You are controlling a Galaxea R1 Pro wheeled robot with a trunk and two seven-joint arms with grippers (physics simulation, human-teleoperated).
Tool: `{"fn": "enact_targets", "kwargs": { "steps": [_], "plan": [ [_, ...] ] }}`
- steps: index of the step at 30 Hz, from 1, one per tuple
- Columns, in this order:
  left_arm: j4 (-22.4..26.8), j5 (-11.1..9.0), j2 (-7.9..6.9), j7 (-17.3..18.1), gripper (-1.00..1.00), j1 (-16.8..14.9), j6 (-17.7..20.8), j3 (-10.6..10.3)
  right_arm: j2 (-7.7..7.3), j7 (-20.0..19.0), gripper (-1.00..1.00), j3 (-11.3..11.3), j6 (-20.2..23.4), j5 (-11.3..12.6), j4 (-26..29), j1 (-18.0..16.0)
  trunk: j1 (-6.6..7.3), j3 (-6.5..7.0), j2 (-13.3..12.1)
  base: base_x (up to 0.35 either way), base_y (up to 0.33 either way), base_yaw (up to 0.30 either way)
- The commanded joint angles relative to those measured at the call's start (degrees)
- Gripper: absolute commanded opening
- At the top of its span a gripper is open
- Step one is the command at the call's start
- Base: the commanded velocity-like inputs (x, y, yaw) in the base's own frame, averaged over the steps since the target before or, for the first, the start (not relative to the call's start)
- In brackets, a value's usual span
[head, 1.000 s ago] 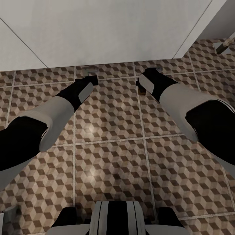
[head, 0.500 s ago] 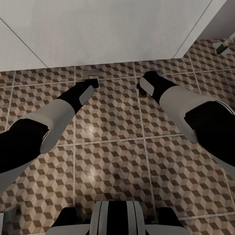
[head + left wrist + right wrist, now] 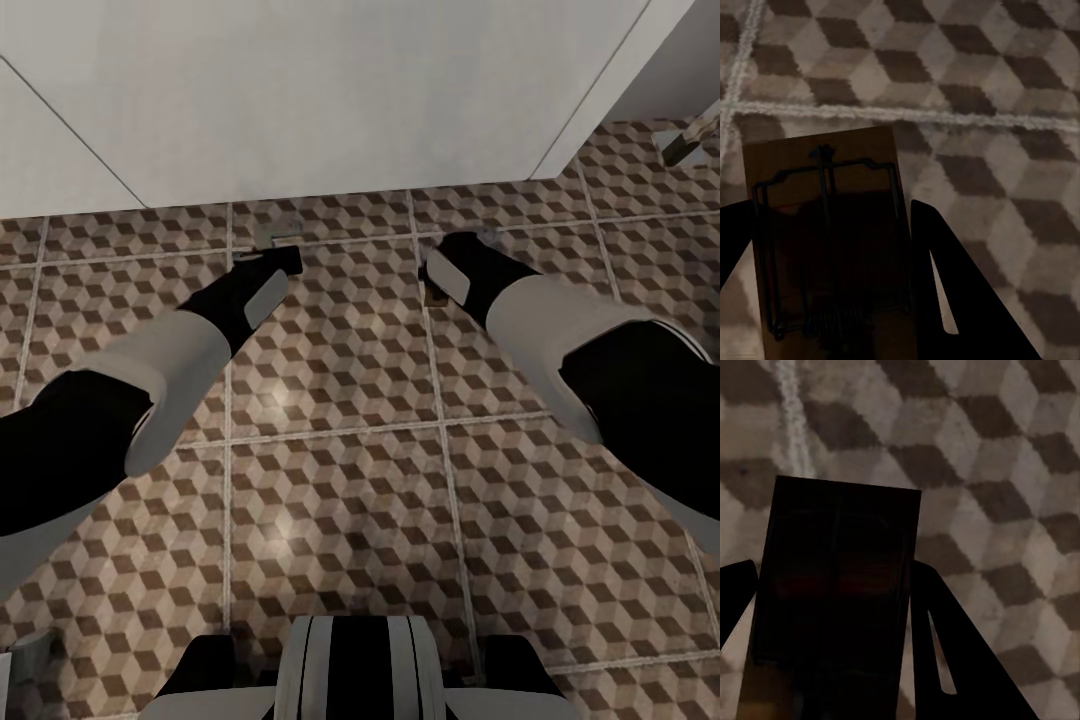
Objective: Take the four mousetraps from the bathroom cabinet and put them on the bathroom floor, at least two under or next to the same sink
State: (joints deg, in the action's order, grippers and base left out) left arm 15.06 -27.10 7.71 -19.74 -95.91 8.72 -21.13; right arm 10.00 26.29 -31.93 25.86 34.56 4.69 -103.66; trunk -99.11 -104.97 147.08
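Mousetrap (image 3: 825,240) clamped in left claw (image 3: 832,300); another mousetrap (image 3: 836,592) in right claw (image 3: 832,660).

One mousetrap (image 3: 825,240), a flat tan wooden board with dark wire parts on its face, sits between the left jaws over the bathroom floor (image 3: 982,90) of brown, beige and grey cube-pattern tiles. A second mousetrap (image 3: 836,592), shadowed and dark, sits between the right jaws above the same tiles.
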Motion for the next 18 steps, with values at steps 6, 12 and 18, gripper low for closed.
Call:
{"fn": "enact_targets", "kwargs": {
  "steps": [6,12,18],
  "plan": [
    [0.1,-0.12,0.0,-0.39,-1.0,1.15,-1.27,-0.75,0.0,0.34,-1.0,-0.43,-0.6,0.52,-0.14,0.96,0.01,-0.03,0.01,0.0,0.0,0.0],
    [0.02,-0.14,0.02,-0.39,-1.0,2.0,-3.0,-1.73,0.0,0.34,-1.0,-0.48,-0.79,0.09,-0.19,1.87,0.01,-0.03,0.01,0.0,0.0,0.0],
    [0.03,-0.14,0.02,-0.39,-1.0,2.51,-3.93,-2.26,0.0,0.34,-1.0,-0.5,-3.03,-2.64,-0.21,2.42,0.01,-0.03,0.01,0.0,0.0,0.0]
  ]
}}
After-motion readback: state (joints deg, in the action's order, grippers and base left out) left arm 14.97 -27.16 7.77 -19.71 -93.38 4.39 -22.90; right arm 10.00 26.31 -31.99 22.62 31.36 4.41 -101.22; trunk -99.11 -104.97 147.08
